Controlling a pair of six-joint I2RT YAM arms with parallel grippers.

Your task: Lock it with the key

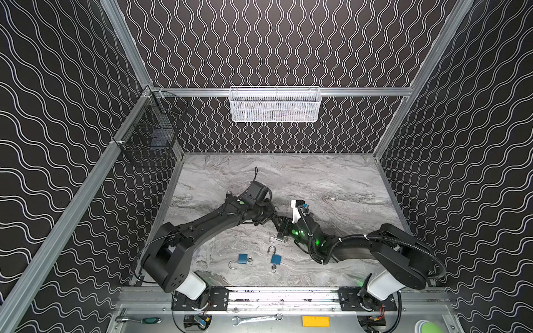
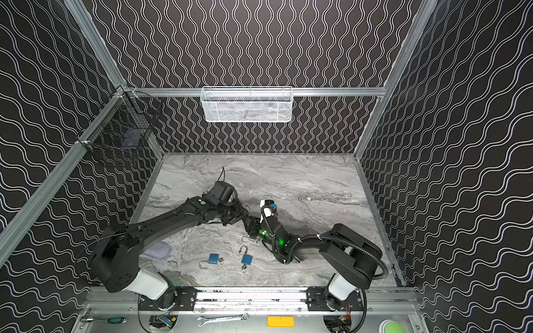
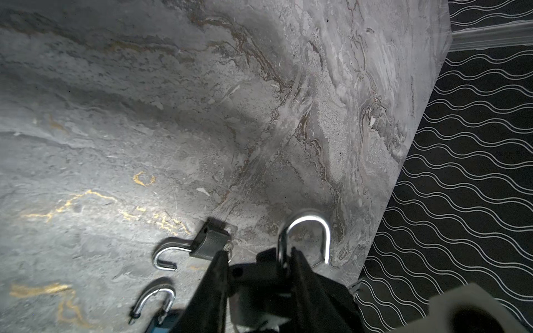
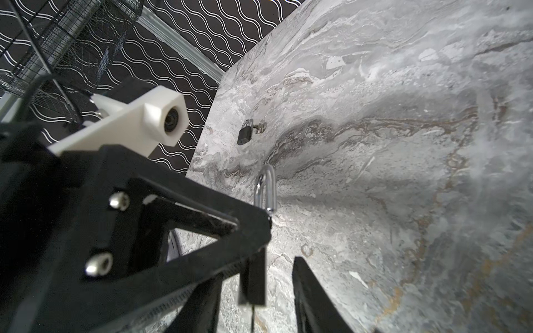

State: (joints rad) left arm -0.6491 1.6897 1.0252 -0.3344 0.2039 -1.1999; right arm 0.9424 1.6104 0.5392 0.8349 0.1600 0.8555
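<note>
**Padlock Clamped Above Mid-Bench**

Both top views: left pincer (image 1: 272, 220) and right pincer (image 1: 282, 227) meet above the bench (image 1: 331, 178); a blue padlock (image 1: 243, 258) lies nearer the arm bases
Left wrist: left pincer clamps the black padlock (image 3: 259, 288), shackle (image 3: 306, 215) open
Right wrist: right pincer fingers (image 4: 311, 299) stand apart around a dark part, possibly the padlock body; grip cannot be told
</note>
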